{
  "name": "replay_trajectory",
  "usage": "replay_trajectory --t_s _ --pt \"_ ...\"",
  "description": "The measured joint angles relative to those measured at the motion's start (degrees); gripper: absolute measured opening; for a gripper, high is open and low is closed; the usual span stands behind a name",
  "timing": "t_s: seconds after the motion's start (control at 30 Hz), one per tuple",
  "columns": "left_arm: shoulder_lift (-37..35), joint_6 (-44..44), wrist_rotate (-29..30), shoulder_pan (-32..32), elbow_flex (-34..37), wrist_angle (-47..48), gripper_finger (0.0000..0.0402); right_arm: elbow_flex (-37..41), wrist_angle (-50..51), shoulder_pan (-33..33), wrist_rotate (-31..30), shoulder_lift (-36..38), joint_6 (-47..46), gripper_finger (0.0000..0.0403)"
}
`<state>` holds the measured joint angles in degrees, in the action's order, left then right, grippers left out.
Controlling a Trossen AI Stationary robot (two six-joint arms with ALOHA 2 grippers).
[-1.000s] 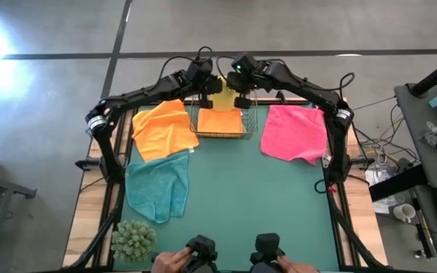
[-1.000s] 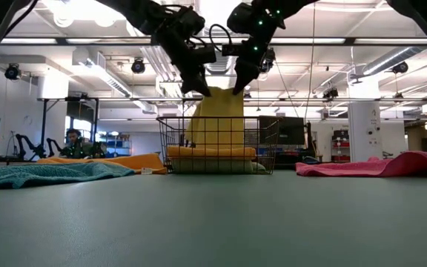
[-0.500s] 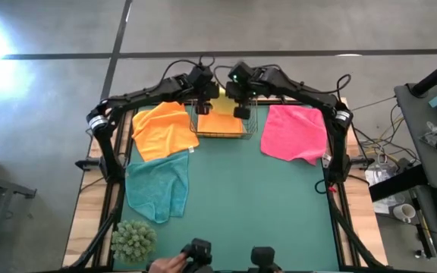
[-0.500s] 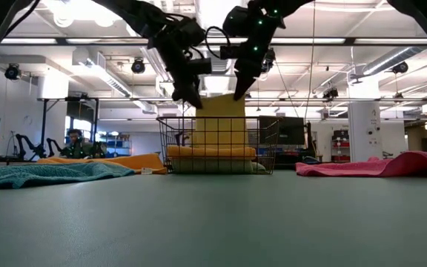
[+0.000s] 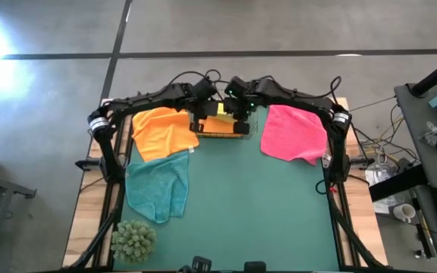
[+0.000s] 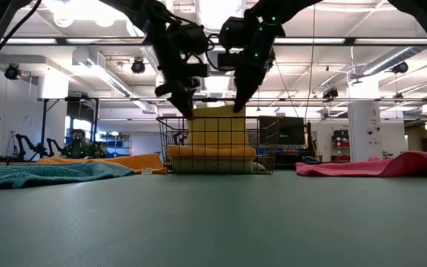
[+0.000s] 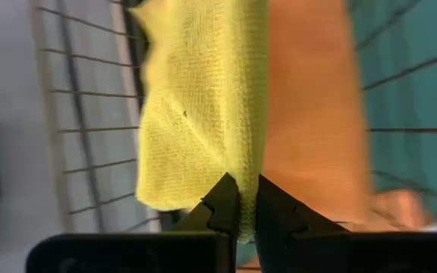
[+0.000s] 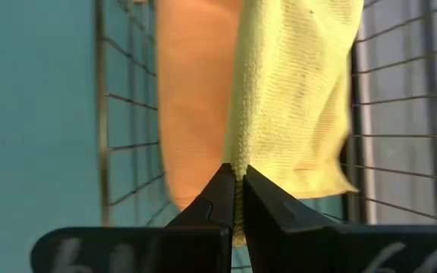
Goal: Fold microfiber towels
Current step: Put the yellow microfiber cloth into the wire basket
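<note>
Lowered since a moment ago: yellow towel, sunk into wire basket at top centre, over folded orange towel. Left tool and right tool clamped on its upper corners. Probably one release from stowed.

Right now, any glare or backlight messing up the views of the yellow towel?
High view: a bright glare patch washes the floor at top left, away from the yellow towel. Low view: ceiling lights backlight the left gripper and right gripper into silhouettes. Wrist views: towel evenly lit, weave crisp.
</note>
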<state>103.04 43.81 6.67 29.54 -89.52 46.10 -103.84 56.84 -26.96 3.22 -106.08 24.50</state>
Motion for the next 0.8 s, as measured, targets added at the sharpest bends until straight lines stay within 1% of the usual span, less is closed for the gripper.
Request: replay_trajectory --t_s 0.13,0.27,0.43,0.57,0.67,0.8 --pt "0.0 -1.57 -3.16 -0.66 0.11 2.61 0.0011 0.34 -0.09 0.17 0.41 0.0 -0.51 0.0008" --pt "0.0 -4.15 -3.42 -1.04 0.17 2.95 0.0011 0.61 0.09 0.2 1.67 0.0 0.73 0.0018" --pt "0.0 -4.67 -3.37 -1.04 0.2 3.39 0.0011 0.62 0.33 0.22 2.65 -0.4 -0.22 0.0059" --pt "0.0 -7.37 -3.4 -1.16 0.2 4.19 0.0014 0.64 0.36 0.22 2.66 -0.55 -0.45 0.0094" --pt "0.0 -7.5 -3.4 -1.36 0.21 5.2 0.0031 0.62 0.31 0.22 2.74 -0.52 -0.48 0.0114" --pt "-0.02 -7.5 -3.52 -1.82 0.21 5.75 0.0069 0.14 0.46 0.22 2.76 -0.48 -0.49 0.013"
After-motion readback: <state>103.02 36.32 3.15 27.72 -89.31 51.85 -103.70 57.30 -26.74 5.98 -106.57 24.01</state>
